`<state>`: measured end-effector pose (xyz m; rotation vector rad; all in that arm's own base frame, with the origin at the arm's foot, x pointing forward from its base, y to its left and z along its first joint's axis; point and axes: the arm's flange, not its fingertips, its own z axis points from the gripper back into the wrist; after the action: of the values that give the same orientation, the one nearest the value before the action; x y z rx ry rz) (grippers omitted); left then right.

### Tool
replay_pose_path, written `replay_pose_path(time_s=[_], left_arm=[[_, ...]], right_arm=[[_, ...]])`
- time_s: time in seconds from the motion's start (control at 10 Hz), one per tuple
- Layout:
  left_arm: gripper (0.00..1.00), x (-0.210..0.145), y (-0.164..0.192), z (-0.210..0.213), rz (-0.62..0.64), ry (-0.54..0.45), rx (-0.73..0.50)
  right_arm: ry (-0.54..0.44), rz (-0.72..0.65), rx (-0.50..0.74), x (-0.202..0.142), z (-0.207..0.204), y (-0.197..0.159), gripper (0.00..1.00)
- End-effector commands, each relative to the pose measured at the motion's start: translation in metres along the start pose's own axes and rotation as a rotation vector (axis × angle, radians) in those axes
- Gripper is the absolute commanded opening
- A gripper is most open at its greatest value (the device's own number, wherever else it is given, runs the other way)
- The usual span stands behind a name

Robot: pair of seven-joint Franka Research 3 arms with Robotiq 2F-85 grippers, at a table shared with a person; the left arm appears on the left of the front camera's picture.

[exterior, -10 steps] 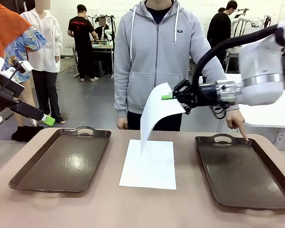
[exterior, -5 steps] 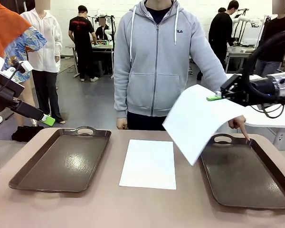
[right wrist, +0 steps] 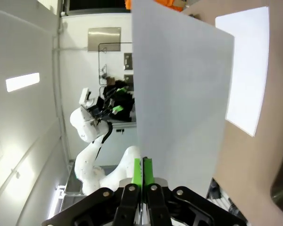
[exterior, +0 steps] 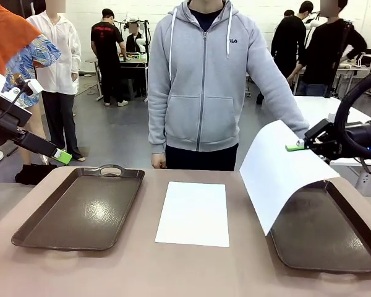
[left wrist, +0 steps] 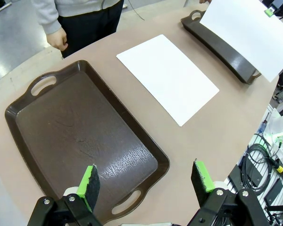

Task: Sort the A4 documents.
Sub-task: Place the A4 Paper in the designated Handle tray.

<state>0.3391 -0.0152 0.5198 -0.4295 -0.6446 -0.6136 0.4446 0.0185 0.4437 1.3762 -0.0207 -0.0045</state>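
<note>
Right gripper (exterior: 295, 146): clamped on upper edge of A4 sheet (exterior: 278, 170), which hangs over left rim of right tray (exterior: 334, 238). Left gripper (left wrist: 145, 175): spread, raised near left tray (left wrist: 85, 127).

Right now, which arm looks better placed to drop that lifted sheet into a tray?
The right arm: its jaws are shut on the sheet, which hangs over the right tray. The left arm hovers, jaws open, near the left tray.

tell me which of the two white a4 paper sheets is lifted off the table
The curved white sheet pinched by the right gripper, hanging over the right dark brown tray. The other sheet lies flat on the table.
</note>
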Motion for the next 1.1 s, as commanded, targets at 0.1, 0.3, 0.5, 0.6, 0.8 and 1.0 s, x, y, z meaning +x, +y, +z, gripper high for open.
replay_pose_path(time_s=[0.1, 0.3, 0.5, 0.6, 0.8, 1.0], left_arm=[[1.0, -0.001, 0.001, -0.001, -0.007, -0.004, -0.016], [1.0, -0.001, 0.001, -0.001, -0.007, -0.004, -0.016], [1.0, -0.001, 0.001, -0.001, -0.007, -0.004, -0.016], [1.0, -0.001, 0.001, -0.001, -0.007, -0.004, -0.016], [1.0, -0.001, 0.001, -0.001, -0.007, -0.004, -0.016], [1.0, -0.001, 0.001, -0.001, -0.007, -0.004, -0.016]], right_arm=[[-0.138, 0.046, -0.077, -0.002, 0.017, -0.033, 0.01], [-0.103, 0.06, -0.1, 0.004, 0.028, -0.045, 0.01], [-0.041, 0.045, -0.114, 0.02, 0.044, -0.053, 0.01], [-0.004, 0.033, -0.136, 0.028, 0.05, -0.057, 0.01], [0.021, 0.016, -0.18, 0.043, 0.066, -0.062, 0.01], [0.013, 0.028, -0.204, 0.051, 0.076, -0.067, 0.01]])
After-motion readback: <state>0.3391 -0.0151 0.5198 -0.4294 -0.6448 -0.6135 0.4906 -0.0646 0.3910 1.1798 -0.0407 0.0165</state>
